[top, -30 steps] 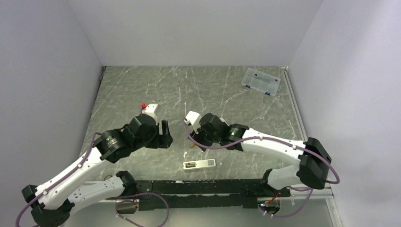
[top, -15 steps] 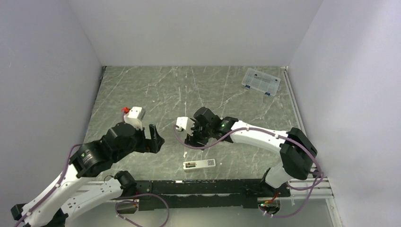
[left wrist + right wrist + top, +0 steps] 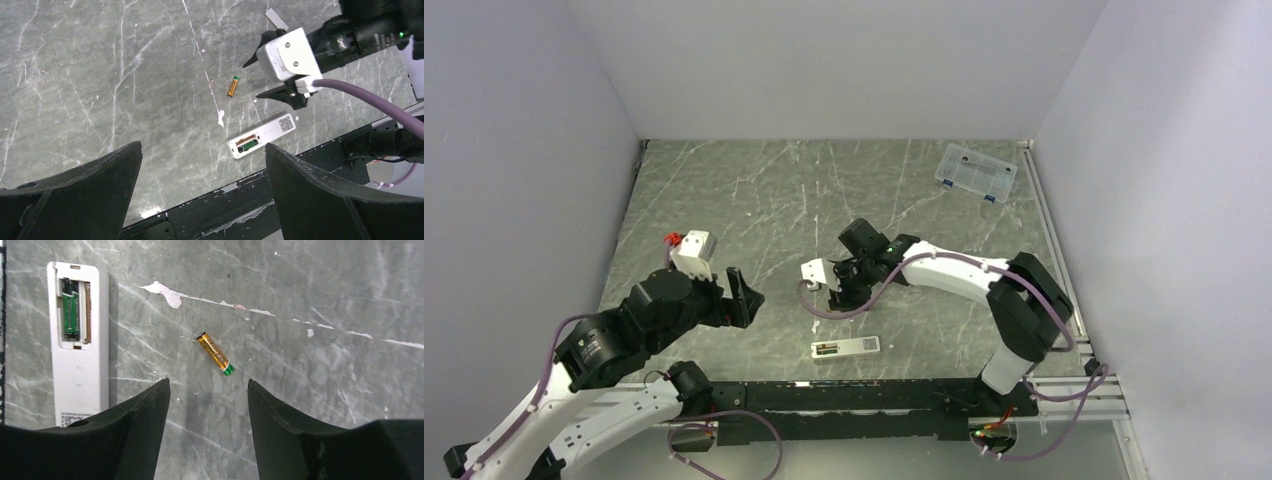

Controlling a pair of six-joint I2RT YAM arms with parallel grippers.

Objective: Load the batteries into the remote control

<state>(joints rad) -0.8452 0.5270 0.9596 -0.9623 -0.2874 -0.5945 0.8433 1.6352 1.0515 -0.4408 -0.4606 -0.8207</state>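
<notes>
Right claw (image 3: 207, 384) gapes empty over the gold battery (image 3: 215, 353) lying on the worktop (image 3: 325, 300); left claw (image 3: 203, 146) spread wide, holding nothing.

Marbled table (image 3: 724, 200) with remote control (image 3: 845, 347), gold battery (image 3: 215, 353), clear box (image 3: 975, 172)

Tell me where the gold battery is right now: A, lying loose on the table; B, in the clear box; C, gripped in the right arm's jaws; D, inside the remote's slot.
A: the gold battery lies bare on the table, touching nothing, while the remote holds only the green battery in its slot.
</notes>
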